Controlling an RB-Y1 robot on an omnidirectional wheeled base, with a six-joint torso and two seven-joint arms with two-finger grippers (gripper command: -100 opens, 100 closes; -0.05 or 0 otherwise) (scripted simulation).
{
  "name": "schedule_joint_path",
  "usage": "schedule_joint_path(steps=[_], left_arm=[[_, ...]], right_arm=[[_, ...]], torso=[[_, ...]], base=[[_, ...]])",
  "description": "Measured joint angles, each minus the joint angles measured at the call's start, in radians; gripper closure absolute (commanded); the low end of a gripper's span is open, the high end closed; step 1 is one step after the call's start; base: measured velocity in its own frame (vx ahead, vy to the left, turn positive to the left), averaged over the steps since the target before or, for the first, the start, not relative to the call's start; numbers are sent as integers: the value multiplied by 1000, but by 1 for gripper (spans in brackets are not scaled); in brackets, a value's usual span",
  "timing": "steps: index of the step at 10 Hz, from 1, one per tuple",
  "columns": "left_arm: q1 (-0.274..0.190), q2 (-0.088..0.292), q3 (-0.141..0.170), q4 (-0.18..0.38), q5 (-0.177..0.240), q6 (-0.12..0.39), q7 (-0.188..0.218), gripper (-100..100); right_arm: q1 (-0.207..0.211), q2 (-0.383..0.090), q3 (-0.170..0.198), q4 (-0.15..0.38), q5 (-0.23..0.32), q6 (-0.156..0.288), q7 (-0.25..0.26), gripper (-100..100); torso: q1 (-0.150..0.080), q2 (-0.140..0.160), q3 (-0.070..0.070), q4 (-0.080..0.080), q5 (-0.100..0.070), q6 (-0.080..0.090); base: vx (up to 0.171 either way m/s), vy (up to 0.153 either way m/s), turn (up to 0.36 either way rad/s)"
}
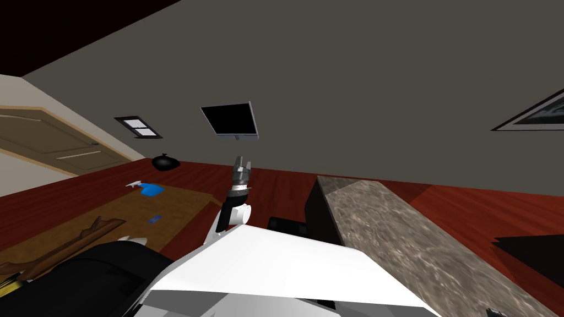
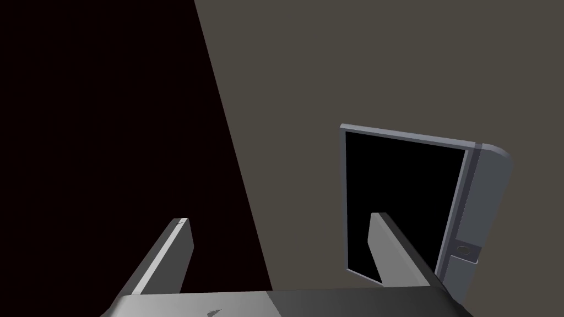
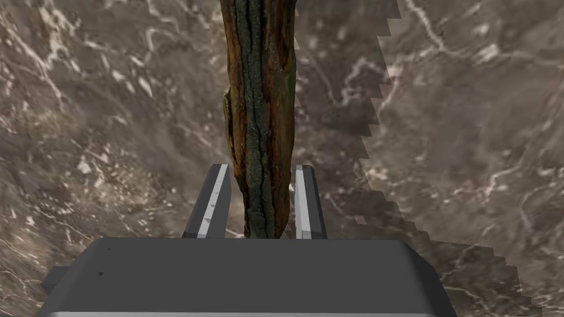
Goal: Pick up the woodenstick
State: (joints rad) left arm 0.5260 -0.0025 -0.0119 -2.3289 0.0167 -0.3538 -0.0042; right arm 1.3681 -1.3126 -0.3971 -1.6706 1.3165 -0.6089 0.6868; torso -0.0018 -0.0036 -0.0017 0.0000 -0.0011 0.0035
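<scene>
Right gripper (image 3: 261, 168): fingers clenched on woodenstick (image 3: 260, 110)
Left gripper (image 2: 280, 217): fingers released, idle
Done: grasp, above marbled desk (image 3: 110, 110)
Left: probably lifting clear

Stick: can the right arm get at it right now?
Probably yes. In the right wrist view the stick sits inside the right tool, whose fingers look closed against its sides, above the marble counter. Nothing stands in the way.
</scene>
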Motion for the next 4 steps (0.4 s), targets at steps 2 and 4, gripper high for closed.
schedule_joint_path(steps=[2, 4], left_arm=[[0, 0, 0, 0, 0, 0, 0, 0], [0, 0, 0, 0, 0, 0, 0, 0]], right_arm=[[27, -16, -43, -18, -5, -19, -15, 100], [39, -24, -67, -24, -10, -32, -19, 0]], torso=[[1, 0, 0, 0, 0, 0], [1, 0, 0, 0, 0, 0]], base=[[-10, 0, -53], [-2, 1, -7]])
